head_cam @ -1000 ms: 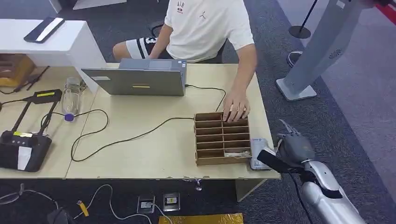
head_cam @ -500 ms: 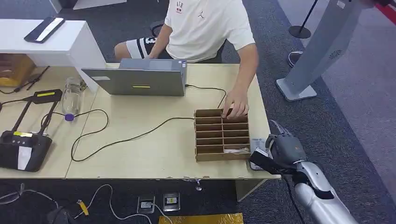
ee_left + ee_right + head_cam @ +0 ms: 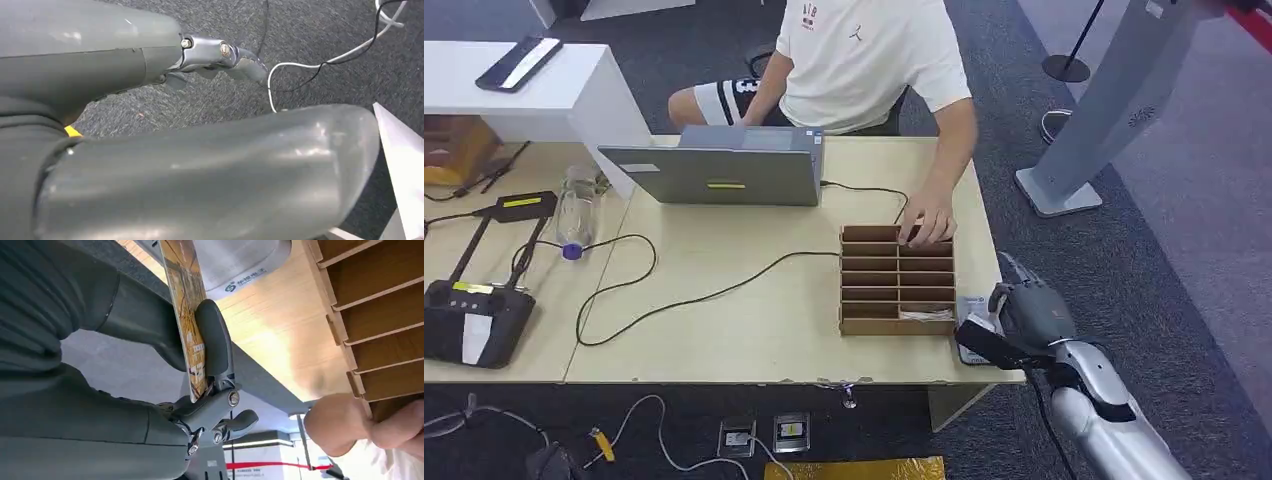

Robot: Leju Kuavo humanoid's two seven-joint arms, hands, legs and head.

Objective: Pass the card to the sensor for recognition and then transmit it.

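Card: pinched by right hand.
Change: hand has moved closer over sensor at table edge.
Meaning: recognition likely imminent; handover pending.

1 card, 1 sensor, 1 slotted box, 1 laptop, 1 bottle, 1 phone, 1 person, 2 tables.

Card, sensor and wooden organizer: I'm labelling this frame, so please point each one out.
card (image 3: 187, 315), right wrist view, its printed face above the finger.
sensor (image 3: 240, 262), right wrist view, its grey-white body.
wooden organizer (image 3: 896, 281), head view, a middle divider.
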